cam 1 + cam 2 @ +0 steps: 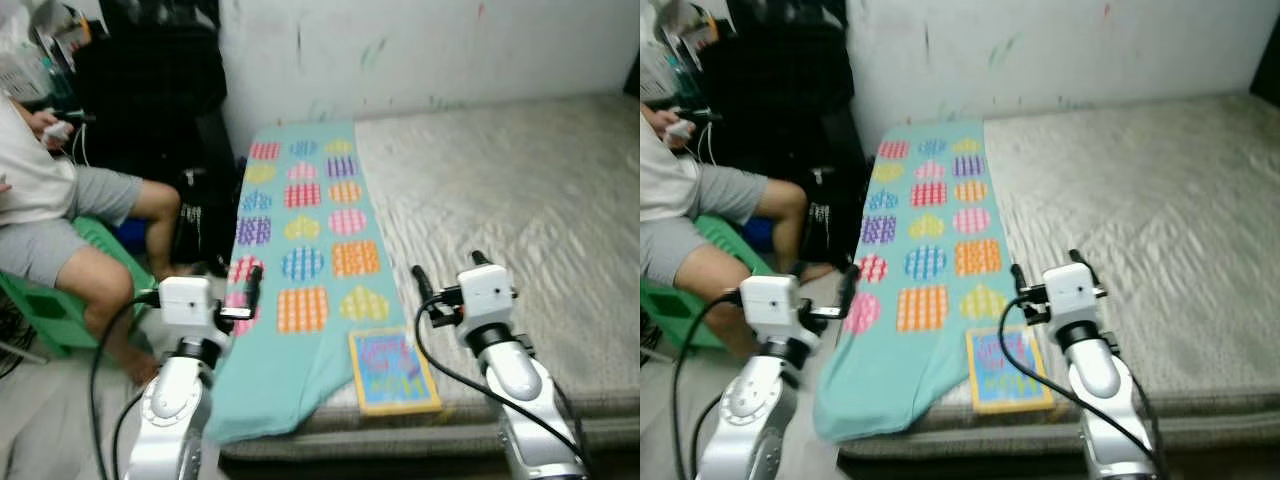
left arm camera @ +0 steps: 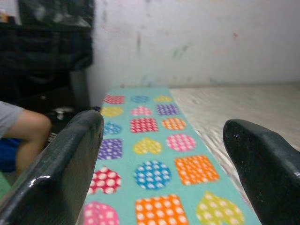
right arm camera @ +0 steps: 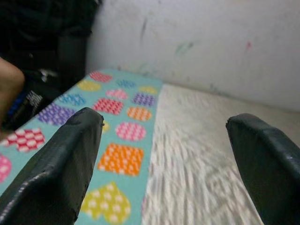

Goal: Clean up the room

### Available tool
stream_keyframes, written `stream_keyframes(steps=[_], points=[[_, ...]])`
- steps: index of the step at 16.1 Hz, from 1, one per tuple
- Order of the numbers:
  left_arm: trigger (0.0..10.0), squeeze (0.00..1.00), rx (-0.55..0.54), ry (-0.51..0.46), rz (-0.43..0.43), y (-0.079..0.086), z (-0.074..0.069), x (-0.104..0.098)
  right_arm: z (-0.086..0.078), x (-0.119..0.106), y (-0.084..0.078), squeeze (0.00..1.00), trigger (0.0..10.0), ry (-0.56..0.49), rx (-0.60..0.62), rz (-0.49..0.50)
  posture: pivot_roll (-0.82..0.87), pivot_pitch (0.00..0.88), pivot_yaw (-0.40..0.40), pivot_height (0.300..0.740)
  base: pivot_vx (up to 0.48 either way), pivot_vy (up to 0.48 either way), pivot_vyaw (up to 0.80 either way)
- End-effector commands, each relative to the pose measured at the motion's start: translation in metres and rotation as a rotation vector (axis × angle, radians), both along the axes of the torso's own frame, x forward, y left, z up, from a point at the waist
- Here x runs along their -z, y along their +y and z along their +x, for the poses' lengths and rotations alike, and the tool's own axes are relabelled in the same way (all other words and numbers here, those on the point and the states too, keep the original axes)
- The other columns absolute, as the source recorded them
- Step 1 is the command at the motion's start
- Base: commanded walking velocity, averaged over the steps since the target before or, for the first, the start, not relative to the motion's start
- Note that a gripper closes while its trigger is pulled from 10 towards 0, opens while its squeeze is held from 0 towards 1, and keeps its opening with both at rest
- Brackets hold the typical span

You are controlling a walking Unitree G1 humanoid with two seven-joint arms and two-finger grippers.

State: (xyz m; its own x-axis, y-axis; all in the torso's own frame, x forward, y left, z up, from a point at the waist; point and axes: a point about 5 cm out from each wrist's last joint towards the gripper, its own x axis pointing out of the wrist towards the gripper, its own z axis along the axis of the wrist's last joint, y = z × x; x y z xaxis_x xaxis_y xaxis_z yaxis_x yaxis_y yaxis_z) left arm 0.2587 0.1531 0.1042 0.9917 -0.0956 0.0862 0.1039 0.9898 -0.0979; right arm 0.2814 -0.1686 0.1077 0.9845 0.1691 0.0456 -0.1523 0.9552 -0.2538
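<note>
Both hands are raised before the bed with fingers spread wide and nothing between them: the left hand hovers at the bed's near left corner, over the hanging edge of the blanket, and the right hand hovers over the bare mattress near its front edge. A mattress of pale grey quilted fabric with a rippled surface runs back to a scuffed white wall, and its wide right part offers flat open room. Along its left side lies a teal blanket, soft and thin, printed with dotted and checked hearts, circles and squares in red, orange, yellow, blue and purple; its near end droops over the bed's front corner in a loose fold. On the near end of the blanket, just at the mattress's front edge, lies a flat rectangular book with a yellow border and a blue cover, between the two hands and a little nearer the robot than either, closer to the right one. To the left of the bed the room is tight: a person in grey shorts sits on a green plastic stool, knees toward the bed, with dark bags piled against the wall behind.
</note>
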Motion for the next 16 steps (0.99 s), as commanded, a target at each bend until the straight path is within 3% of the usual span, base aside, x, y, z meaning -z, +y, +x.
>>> stream_keyframes(steps=[1,8,13,16], points=[[10.0,0.00,-0.040,0.030,0.011,0.010,-0.001,0.004,0.001,-0.004,0.009,0.00,10.0,-0.016,-0.028,0.009,-0.21,0.000,0.081,0.740,0.000,0.000,0.00],[10.0,0.00,-0.024,0.034,0.015,0.007,0.002,0.004,0.005,-0.008,0.005,0.00,10.0,-0.048,-0.005,0.038,-0.22,0.000,0.110,0.740,0.000,-0.073,0.00],[10.0,0.00,0.055,0.025,0.005,-0.002,0.020,-0.003,-0.003,-0.006,0.001,0.00,10.0,-0.056,0.052,0.039,-0.29,0.000,0.180,0.740,0.000,0.000,0.00],[10.0,0.00,0.077,0.026,0.004,-0.008,0.021,-0.001,-0.002,-0.003,0.002,0.00,10.0,-0.039,0.041,0.031,-0.28,0.000,0.160,0.740,0.000,0.000,0.00]])
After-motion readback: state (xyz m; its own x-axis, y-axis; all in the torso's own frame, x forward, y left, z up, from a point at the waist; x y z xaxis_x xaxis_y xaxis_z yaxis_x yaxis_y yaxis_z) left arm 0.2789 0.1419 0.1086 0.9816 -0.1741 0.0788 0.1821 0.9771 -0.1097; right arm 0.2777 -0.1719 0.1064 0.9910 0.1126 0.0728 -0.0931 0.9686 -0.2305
